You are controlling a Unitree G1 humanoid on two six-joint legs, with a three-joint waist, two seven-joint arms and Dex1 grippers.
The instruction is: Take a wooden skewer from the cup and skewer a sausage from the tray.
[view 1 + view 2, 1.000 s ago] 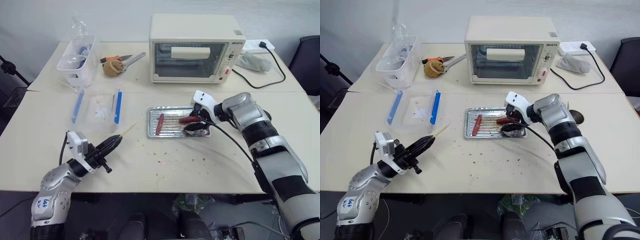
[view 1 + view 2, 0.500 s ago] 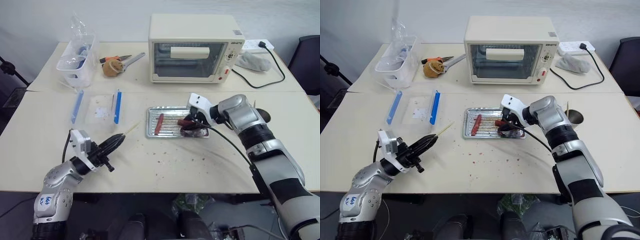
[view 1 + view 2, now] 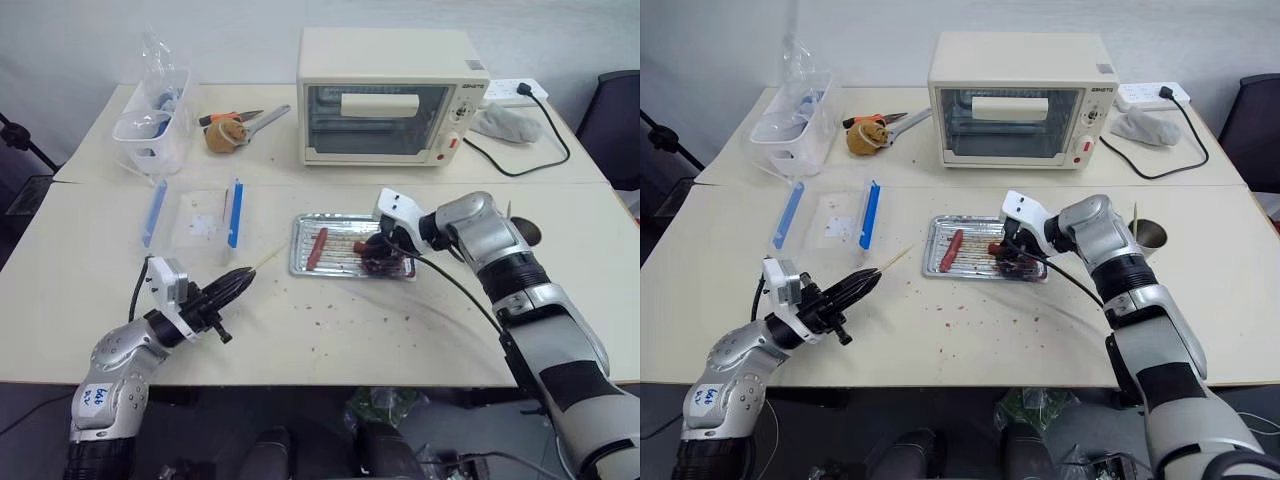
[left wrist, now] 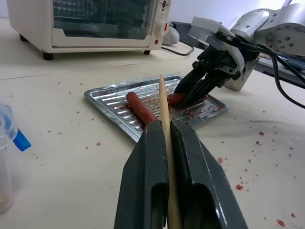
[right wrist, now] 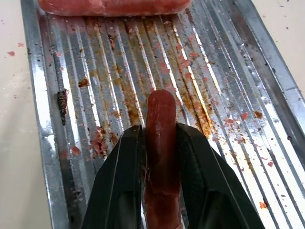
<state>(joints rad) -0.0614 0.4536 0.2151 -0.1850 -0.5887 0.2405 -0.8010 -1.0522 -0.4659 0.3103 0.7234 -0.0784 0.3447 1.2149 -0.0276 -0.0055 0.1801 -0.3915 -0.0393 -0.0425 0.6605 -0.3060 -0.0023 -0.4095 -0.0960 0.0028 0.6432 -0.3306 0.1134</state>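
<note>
My left gripper (image 3: 238, 281) hovers low over the table's front left, shut on the wooden skewer (image 4: 164, 114), whose tip points toward the tray. The silver tray (image 3: 300, 245) lies at the table's middle. Over the tray's right part, my right gripper (image 3: 383, 257) reaches down, its fingers (image 5: 125, 157) shut on the sausage (image 5: 161, 143), which lies lengthwise between them on the ridged bottom. A second, straighter sausage (image 3: 318, 249) rests in the tray's left part. The cup (image 3: 1150, 235) stands to the right, partly behind my right forearm.
A cream toaster oven (image 3: 390, 95) stands behind the tray. A clear lid with blue clips (image 3: 195, 213) lies left of the tray, and a clear tub (image 3: 155, 125) is at the back left. Scissors (image 3: 262, 118) and a cable (image 3: 520, 160) lie at the back. Red crumbs dot the table.
My right gripper's fingers have closed around the sausage in the tray. The left gripper with the skewer has moved slightly to the right, toward the tray.
</note>
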